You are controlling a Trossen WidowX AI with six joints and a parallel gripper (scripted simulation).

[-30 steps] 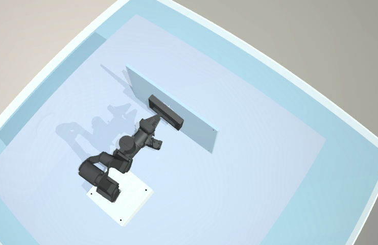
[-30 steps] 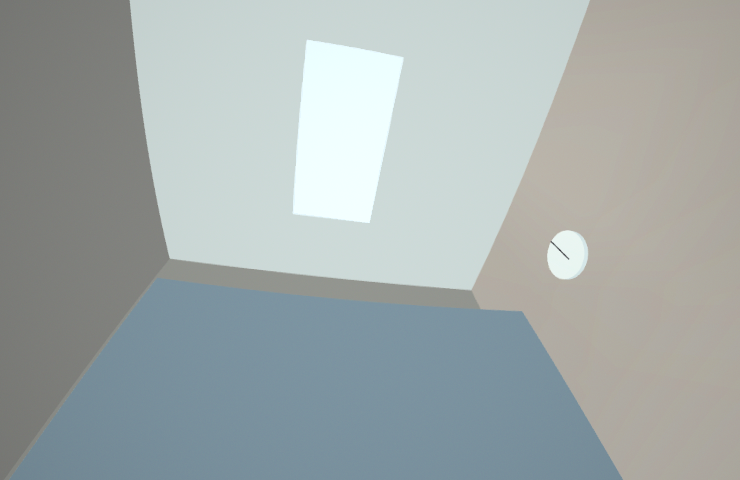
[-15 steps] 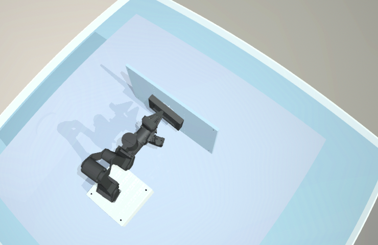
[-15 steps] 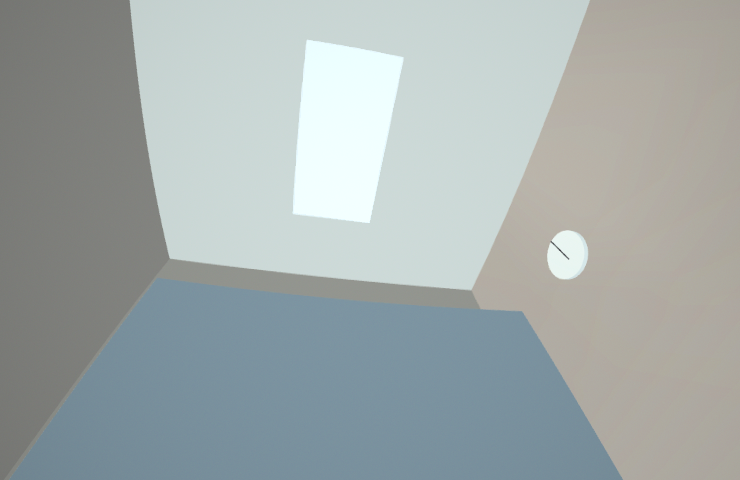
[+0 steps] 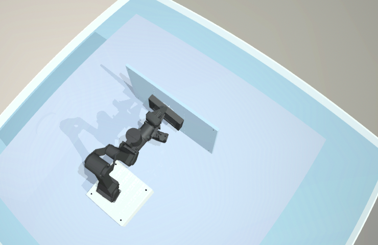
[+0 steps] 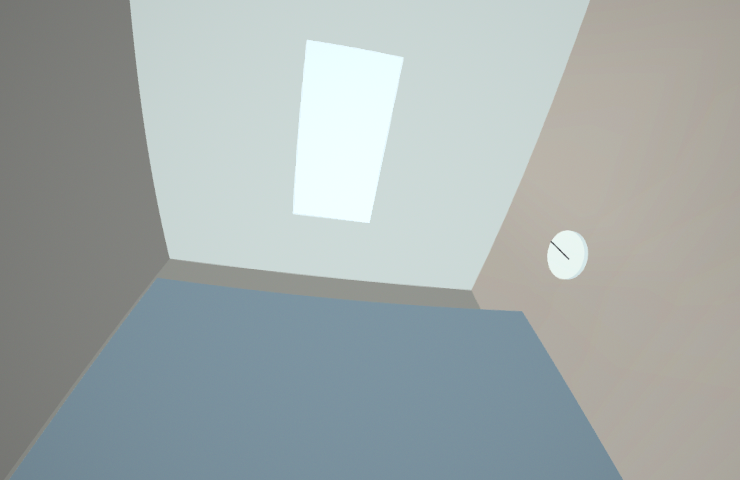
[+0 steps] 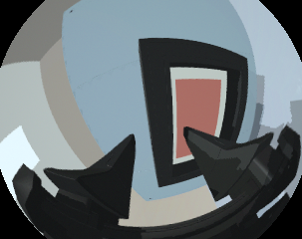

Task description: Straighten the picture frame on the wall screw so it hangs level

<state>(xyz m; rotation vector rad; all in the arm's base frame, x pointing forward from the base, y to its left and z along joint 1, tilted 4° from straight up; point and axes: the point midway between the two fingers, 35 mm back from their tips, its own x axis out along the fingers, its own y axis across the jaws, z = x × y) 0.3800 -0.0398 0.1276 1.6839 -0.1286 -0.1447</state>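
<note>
The dark picture frame [image 5: 174, 115] [image 7: 158, 95] with a red picture hangs on the pale blue upright board [image 5: 198, 133] [image 7: 101, 70]. How far it tilts is hard to read from these angles. My gripper [image 5: 166, 107] [image 7: 159, 132] is open at the middle of the frame's top rail. In the wrist view one fingertip appears beyond the rail's outer edge, the other over the red picture, with the rail between them. I cannot tell whether either finger touches it. The screw and the notched strip are hidden.
The arm stands on a white base plate [image 5: 131, 199]. The exterior view shows no frame or gripper, only a large blue-grey panel [image 6: 325, 390], room walls, a ceiling light [image 6: 342, 130] and a round clock [image 6: 564, 263].
</note>
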